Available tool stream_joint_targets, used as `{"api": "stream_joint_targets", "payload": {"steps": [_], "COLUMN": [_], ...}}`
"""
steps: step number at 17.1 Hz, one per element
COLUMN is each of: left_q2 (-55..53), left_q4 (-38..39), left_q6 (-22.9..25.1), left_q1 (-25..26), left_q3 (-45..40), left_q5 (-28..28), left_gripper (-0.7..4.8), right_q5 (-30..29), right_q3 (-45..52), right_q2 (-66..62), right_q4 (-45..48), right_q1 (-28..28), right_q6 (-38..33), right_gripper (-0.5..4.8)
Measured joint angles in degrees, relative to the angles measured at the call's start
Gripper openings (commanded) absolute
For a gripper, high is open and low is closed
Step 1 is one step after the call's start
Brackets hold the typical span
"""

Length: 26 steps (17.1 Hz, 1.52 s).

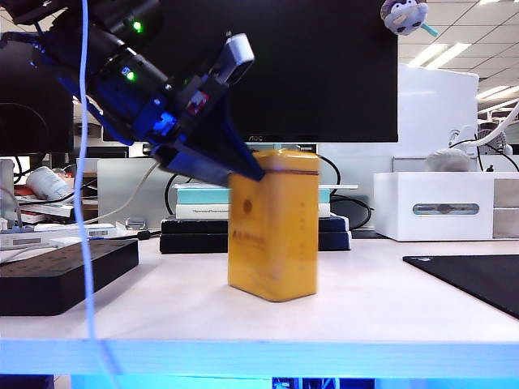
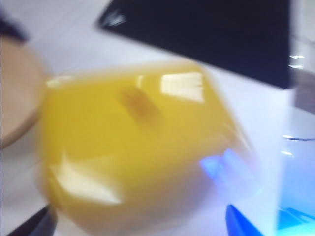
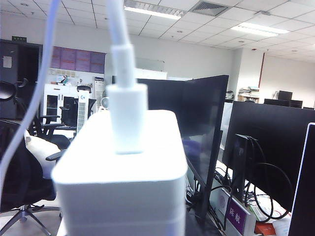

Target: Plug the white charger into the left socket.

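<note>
White charger: clamped in my right gripper, jaws hidden.
Left gripper: spread wide over yellow box.
Strip: far left, nearer left arm.

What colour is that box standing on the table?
Yellow box; exterior view shows it best.

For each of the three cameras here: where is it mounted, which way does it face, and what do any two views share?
Exterior: low at the table edge, facing the monitor; shows an arm above the yellow box.
Left wrist: looks down, blurred, on the yellow box; blue left gripper tips at the frame edge.
Right wrist: faces the office over the white charger; right gripper unseen.
Shared: exterior and left wrist both show the yellow box.
</note>
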<state>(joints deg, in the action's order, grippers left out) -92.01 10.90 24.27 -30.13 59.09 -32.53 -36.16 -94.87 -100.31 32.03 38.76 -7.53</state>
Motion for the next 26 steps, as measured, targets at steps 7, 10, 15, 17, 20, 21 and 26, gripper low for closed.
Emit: {"api": "stream_joint_targets", "payload": {"steps": [7, 10, 15, 17, 20, 21, 26], "left_q2": [-0.26, -0.35, -0.35, -0.35, -0.35, -0.28, 5.97], "left_q4": [-1.97, -3.74, -9.22, -11.34, -11.54, -11.39, -9.73], "left_q6": [-5.86, -7.41, -8.02, -8.31, -8.39, -8.74, -9.35], "left_q1": [-0.63, -2.27, -6.84, -7.23, -5.99, -4.76, 3.26], "left_q3": [0.0, 0.0, 0.0, 0.0, 0.0, 0.0, 0.02], "left_q5": [-0.96, -1.84, 0.28, 2.51, 3.17, 3.17, 3.04], "left_gripper": [4.79, 4.79, 4.79, 4.79, 4.79, 4.79, 4.79], "right_q5": [0.0, 0.02, 0.0, 0.0, 0.0, 0.0, 0.0], "right_q3": [0.0, 0.0, 0.0, 0.0, 0.0, 0.0, 0.02], "right_q2": [0.0, 0.0, 0.0, 0.0, 0.0, 0.0, -0.02], "right_q4": [0.02, 0.02, 0.02, 0.02, 0.0, -0.15, -6.34], "right_q1": [0.11, 0.17, 0.17, 0.17, 0.17, 0.17, -0.39], "right_q6": [0.0, 0.0, -0.11, -0.17, -0.17, -0.17, 0.9], "right_gripper": [0.89, 0.89, 0.89, 0.89, 0.89, 0.89, -0.04]}}
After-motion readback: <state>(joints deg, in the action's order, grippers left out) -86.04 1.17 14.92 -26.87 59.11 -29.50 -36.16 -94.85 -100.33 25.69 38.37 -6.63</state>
